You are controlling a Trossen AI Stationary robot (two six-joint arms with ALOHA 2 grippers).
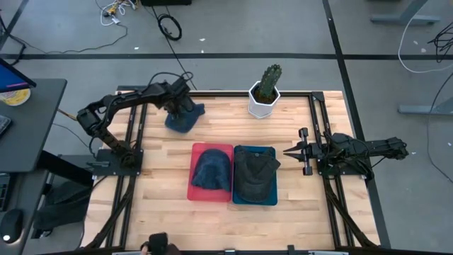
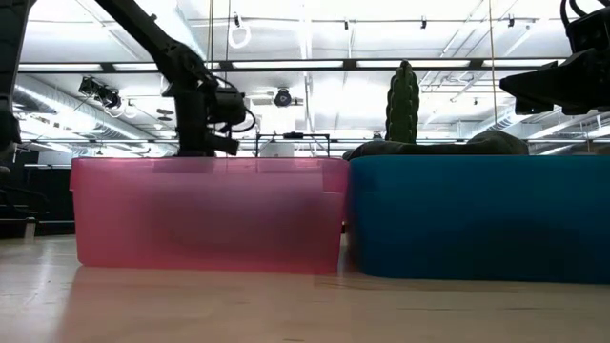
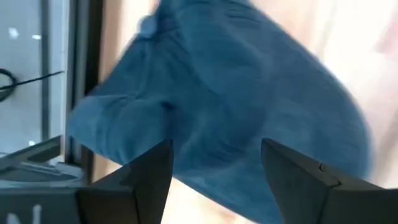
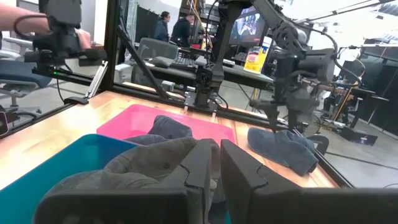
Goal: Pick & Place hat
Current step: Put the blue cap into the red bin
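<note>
A blue hat (image 1: 187, 117) lies on the wooden table at its far left; it also shows in the left wrist view (image 3: 236, 81) and the right wrist view (image 4: 283, 148). My left gripper (image 1: 178, 106) is open right over the hat, its fingers (image 3: 152, 177) pointing down at the hat's crown. A dark blue hat (image 1: 211, 170) lies in the red bin (image 1: 200, 195). A dark grey hat (image 1: 255, 173) lies in the blue bin (image 1: 272, 200). My right gripper (image 1: 289, 151) is shut and empty, right of the blue bin. My left gripper comes at the blue hat's crown (image 3: 217, 124) from above with its fingers open, one on either side of it. I cannot tell whether the fingers touch the cloth. The hat lies on the table.
A cactus in a white pot (image 1: 265, 93) stands at the table's far edge, right of the blue hat. The two bins stand side by side in the middle. Bare wood lies near the front edge and left of the red bin. People show in the room behind.
</note>
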